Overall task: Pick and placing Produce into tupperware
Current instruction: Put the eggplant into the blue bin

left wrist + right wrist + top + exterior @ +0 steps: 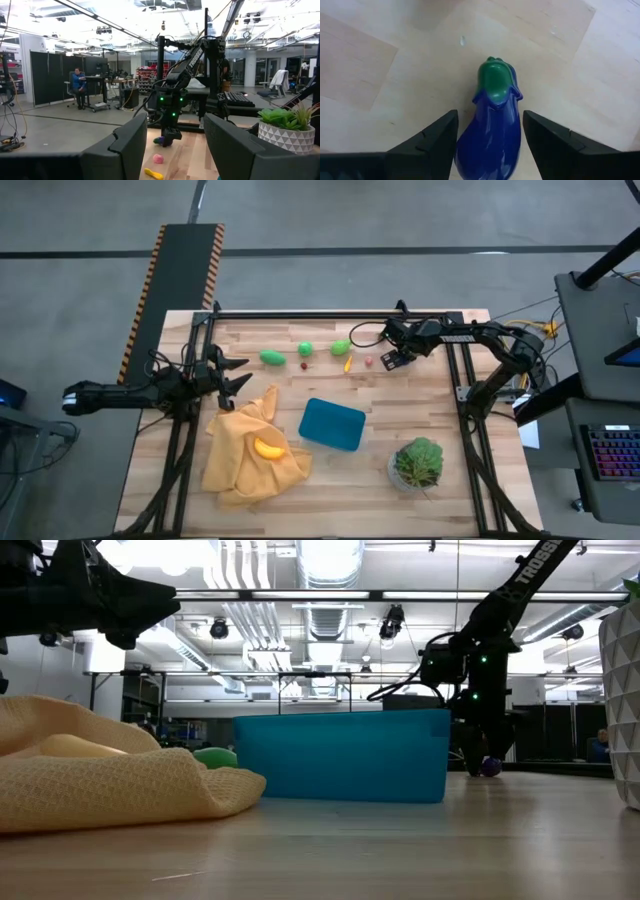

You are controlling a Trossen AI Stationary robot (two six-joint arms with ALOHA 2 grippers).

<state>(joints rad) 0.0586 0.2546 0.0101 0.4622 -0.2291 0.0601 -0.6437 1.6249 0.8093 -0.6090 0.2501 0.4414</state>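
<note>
A purple eggplant with a green cap [490, 130] lies on the wood at the far right of the produce row. My right gripper [491, 120] points down over it, open, with one finger on each side of its body. It also shows in the high view, right gripper [391, 360]. Further along the row lie a pink piece [368, 361], a yellow-orange piece [347, 364], green pieces [341, 346] [306, 348] [272, 358] and a small red one [304, 365]. The teal tupperware [332, 423] rests on its base mid-table. My left gripper [238, 375] waits open at the left edge. My right gripper comes at the eggplant from above, its fingers [445, 135] beside the body's two long sides [465, 145] and lying along it. The eggplant rests on the table. Whether the fingers touch it, I cannot tell.
A mustard-yellow cloth [245, 455] lies bunched at the near left with a yellow-orange piece [268, 447] on it. A leafy plant in a pot [418, 463] stands near right of the tupperware. The black frame rails [460, 380] run along both table sides.
</note>
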